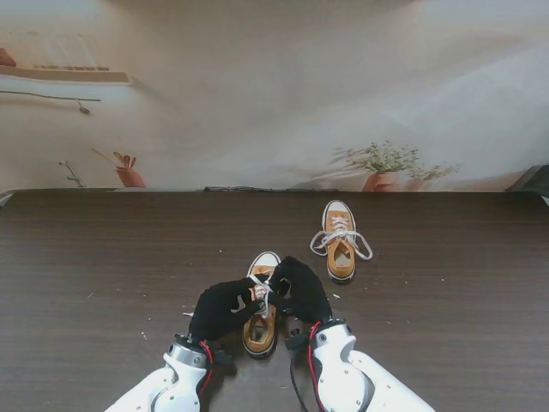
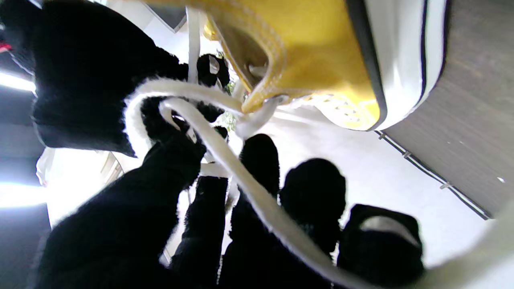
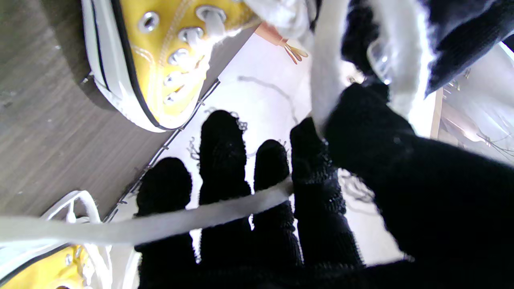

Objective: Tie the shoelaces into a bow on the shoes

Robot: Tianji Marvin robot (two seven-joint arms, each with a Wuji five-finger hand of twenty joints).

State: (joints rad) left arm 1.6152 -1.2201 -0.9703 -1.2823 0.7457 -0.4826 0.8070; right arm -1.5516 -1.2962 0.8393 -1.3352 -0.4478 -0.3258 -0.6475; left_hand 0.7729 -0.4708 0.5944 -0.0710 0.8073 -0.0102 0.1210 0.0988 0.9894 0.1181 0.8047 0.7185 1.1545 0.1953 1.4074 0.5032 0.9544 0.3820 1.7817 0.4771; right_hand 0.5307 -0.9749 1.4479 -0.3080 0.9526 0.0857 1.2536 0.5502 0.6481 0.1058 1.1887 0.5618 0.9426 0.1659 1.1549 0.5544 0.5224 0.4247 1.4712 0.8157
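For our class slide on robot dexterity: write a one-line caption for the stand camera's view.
Both gloved hands, left hand and right hand, work the white laces of the nearer yellow shoe.

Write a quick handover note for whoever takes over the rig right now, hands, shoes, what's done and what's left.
Left hand: shut on the lace of the near shoe.
Right hand: part open on the same lace, meeting the left over the shoe.
Far shoe: farther from me, to the right, laces tied in a bow.
Done: lace ends lifted.
Left: bow to finish on the near shoe.

Overhead stand view; wrist close-ups
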